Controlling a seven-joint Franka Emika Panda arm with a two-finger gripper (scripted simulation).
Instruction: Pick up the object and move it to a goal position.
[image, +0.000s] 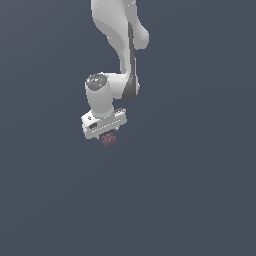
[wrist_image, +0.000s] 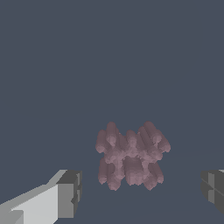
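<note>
**My tool spread wide above a small berry-like cluster**

Nearest to my wrist camera are my two fingertips (wrist_image: 70, 192), blocky grey pads with flat faces and hard edges; one sits on a smooth white finger body, the other shows only at the frame's edge. They stand far apart, so my tool (wrist_image: 142, 192) is spread open and touches nothing.

Between the pads and just beyond them lies the object (wrist_image: 131, 155). It is a dull maroon-pink lump made of many short rounded stubs, packed together like a bunch of tiny berries or stubby fingers pointing outward in several directions. Its outline is knobbly and roughly as wide as it is tall, with a matte finish and soft shading in the gaps between stubs. It fits easily inside the gap of my pads.

Beyond it stretches the surface (wrist_image: 109, 52), a flat, even slate-blue plane without texture or markings.

In the exterior view, my arm (image: 120, 40) is glossy white with rounded joints and a dark seam, reaching down. The object appears as a tiny dark red speck directly under my tool.
</note>
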